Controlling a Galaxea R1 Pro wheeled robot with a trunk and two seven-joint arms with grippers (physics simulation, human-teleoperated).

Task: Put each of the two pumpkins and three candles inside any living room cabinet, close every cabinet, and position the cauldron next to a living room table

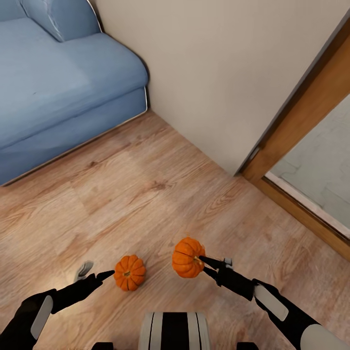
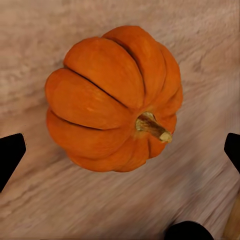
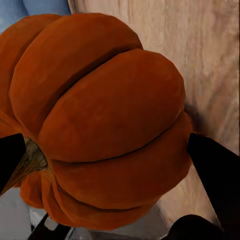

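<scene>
The right gripper (image 1: 200, 261) pinches one pumpkin (image 1: 188, 257) at its stem end, raised off the wood floor (image 1: 160, 184). The left gripper (image 1: 95, 270), fingers spread, hangs at the second pumpkin (image 1: 129, 272), which sits on the floor in front of me.

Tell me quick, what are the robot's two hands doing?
Left gripper: open, fingers either side of the pumpkin on the floor.
Right gripper: shut on the other pumpkin.

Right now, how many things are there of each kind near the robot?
Small ribbed orange pumpkins: 2, one on the wooden floor at the left claw (pumpkin), one in the right claw (pumpkin)
Blue fabric sofas: 1
Wooden door frames: 1
Total: 4
</scene>
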